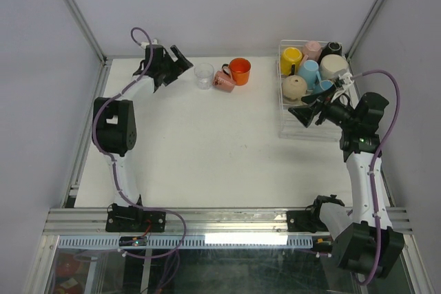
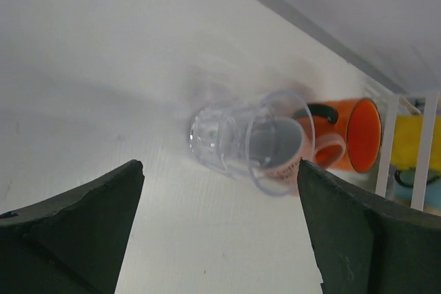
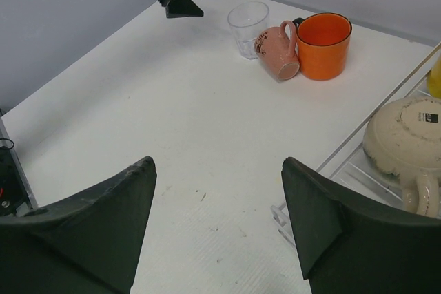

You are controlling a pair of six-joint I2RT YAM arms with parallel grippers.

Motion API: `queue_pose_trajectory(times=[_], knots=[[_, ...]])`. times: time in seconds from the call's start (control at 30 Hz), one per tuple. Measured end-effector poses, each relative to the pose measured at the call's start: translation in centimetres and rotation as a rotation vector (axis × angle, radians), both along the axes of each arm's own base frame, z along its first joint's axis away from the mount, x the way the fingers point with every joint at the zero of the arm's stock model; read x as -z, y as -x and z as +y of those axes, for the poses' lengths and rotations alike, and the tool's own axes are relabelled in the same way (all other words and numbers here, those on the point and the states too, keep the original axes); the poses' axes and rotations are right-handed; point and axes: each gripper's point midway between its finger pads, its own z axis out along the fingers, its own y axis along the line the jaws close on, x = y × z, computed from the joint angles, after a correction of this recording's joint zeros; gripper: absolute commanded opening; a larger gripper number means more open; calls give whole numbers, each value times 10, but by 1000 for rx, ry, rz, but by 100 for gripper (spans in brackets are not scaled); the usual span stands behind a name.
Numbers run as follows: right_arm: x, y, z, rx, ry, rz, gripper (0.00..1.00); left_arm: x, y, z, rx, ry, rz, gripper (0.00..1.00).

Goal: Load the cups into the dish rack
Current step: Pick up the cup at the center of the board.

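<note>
right gripper [image 3: 217,163]: nearest in its own wrist view, two dark fingers well apart with nothing between them, over bare table [image 3: 172,122] at the left side of the dish rack [image 3: 375,118]
left gripper [image 2: 220,170]: jaws wide apart and empty, pointed at the glass tumbler [image 2: 231,135]
glass tumbler: upright near the table's far edge, between the left gripper and the pink mug [image 3: 279,51]; the top view shows it clear of the fingers, not touched
pink mug: on its side, leaning against the orange mug [image 3: 324,45], just beside the tumbler
orange mug: upright, mouth up, outside the rack
dish rack: at the far right of the table, already holding cups
top view only: the rack's whole load, namely a yellow mug [image 1: 291,58], a pale pink cup [image 1: 313,49], a black mug [image 1: 334,49], a large cream mug [image 1: 333,67], a blue mug [image 1: 310,72], a second blue mug [image 1: 324,87] partly hidden by the right gripper, and a speckled beige mug [image 1: 295,87]
left wrist view only: the pink mug seen through the tumbler's glass, with the orange mug's mouth turned sideways by the camera's roll; yellow shows behind the rack's white posts
right wrist view only: the speckled beige mug sits bottom up with a small dark mark on its base and its handle toward the camera; the left gripper shows at the upper left, short of the tumbler
</note>
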Motion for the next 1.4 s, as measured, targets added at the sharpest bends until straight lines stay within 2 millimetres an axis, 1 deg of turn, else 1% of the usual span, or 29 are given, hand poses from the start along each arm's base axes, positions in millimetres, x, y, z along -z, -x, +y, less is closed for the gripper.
queue_pose_trajectory(times=[0.07, 0.1, 0.17, 0.23, 0.3, 0.43, 0.5, 0.63, 0.77, 0.97, 1.13, 1.27, 1.4], knots=[[1, -1, 1, 1, 5, -3, 76, 0, -15, 3, -50, -20, 28, 90], [1, -1, 1, 4, 9, -4, 76, -3, -24, 5, -80, -39, 42, 90], [2, -2, 2, 9, 16, -6, 76, -10, -40, 5, -127, -77, 47, 84], [3, -3, 2, 13, 23, -10, 76, -16, -50, 4, -164, -120, 46, 80], [3, -4, 2, 16, 28, -14, 76, -23, -54, -1, -187, -173, 41, 77], [4, -5, 2, 21, 38, -20, 76, -32, -55, -18, -187, -281, 24, 67], [5, -6, 2, 24, 42, -20, 76, -33, -55, -25, -177, -327, 15, 65], [5, -7, 1, 32, 46, -20, 76, -26, -54, -36, -158, -430, 7, 61], [6, -7, 0, 35, 49, -21, 76, -15, -55, -38, -148, -514, 4, 54], [6, -7, 0, 38, 49, -18, 76, 4, -52, -30, -129, -601, 38, 41], [7, -7, 0, 38, 49, -14, 76, 13, -52, -29, -114, -625, 51, 33], [8, -7, 0, 38, 48, -10, 76, 19, -50, -32, -85, -630, 59, 30], [8, -7, 0, 38, 48, -10, 76, 24, -49, -35, -58, -629, 67, 24]])
